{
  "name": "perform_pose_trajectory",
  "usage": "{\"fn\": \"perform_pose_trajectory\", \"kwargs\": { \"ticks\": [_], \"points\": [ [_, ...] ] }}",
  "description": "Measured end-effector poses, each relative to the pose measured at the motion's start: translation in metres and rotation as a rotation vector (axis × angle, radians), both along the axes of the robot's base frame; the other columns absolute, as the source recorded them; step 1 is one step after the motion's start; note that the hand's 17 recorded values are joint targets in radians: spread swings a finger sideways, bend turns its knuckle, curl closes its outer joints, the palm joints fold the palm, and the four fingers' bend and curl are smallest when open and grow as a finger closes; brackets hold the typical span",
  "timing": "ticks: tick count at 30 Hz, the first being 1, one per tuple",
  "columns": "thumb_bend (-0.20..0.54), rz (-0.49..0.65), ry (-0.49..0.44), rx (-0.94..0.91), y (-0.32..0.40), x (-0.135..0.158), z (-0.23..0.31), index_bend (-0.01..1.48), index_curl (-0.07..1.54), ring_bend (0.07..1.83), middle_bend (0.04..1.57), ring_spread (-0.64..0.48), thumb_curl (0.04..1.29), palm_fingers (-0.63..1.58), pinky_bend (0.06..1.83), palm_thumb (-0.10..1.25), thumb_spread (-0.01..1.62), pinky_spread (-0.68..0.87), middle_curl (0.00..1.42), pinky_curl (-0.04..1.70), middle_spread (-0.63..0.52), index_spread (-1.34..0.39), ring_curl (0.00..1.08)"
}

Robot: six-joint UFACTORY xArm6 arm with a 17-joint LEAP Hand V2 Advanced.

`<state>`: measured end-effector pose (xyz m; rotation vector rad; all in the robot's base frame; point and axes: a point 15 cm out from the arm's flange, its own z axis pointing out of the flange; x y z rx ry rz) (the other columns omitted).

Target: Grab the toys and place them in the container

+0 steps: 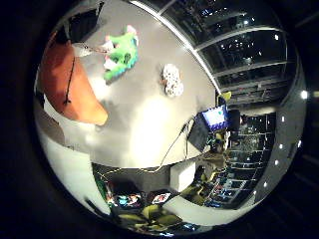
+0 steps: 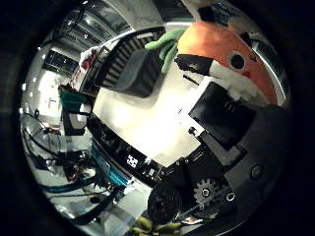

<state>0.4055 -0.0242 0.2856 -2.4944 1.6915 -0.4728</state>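
Note:
An orange carrot plush toy (image 2: 216,44) with a face and green leaves lies close against my palm, held above the table. My right hand (image 2: 221,118) has its black and white fingers (image 2: 197,64) curled across the toy. A green plush toy (image 1: 121,55) with pink parts lies on the grey table (image 1: 144,124). A small white patterned toy (image 1: 172,79) rests a little way from it. A dark slatted container (image 2: 133,69) stands on the table beside the carrot's leaves.
An open laptop (image 1: 212,122) with a lit screen sits at the table's edge. Beyond the table's edge are a floor with clutter, shelving and dark windows.

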Motion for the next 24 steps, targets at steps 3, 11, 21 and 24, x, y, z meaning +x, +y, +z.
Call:
{"fn": "perform_pose_trajectory", "kwargs": {
  "ticks": [3,11,21,24],
  "points": [
    [-0.02,0.051,-0.014,0.021,0.048,0.016,0.009,0.51,0.61,0.92,0.92,-0.4,0.34,1.13,0.82,1.0,0.9,-0.65,0.59,0.54,-0.35,-0.53,0.53],
    [-0.02,0.108,-0.021,0.083,0.162,0.059,0.008,0.49,0.62,0.93,0.92,-0.4,0.34,1.12,0.81,1.01,0.91,-0.66,0.59,0.55,-0.36,-0.54,0.54],
    [-0.024,0.193,-0.001,0.097,0.252,0.103,-0.023,0.2,0.58,0.87,0.65,-0.39,0.35,0.45,0.9,1.02,0.95,-0.64,0.52,0.6,-0.37,-0.55,0.54],
    [-0.05,0.203,0.022,0.086,0.257,0.105,-0.027,0.2,0.49,0.49,0.36,-0.08,0.33,-0.05,0.75,0.86,0.9,-0.11,0.4,0.55,-0.14,-0.54,0.38]
  ]
}}
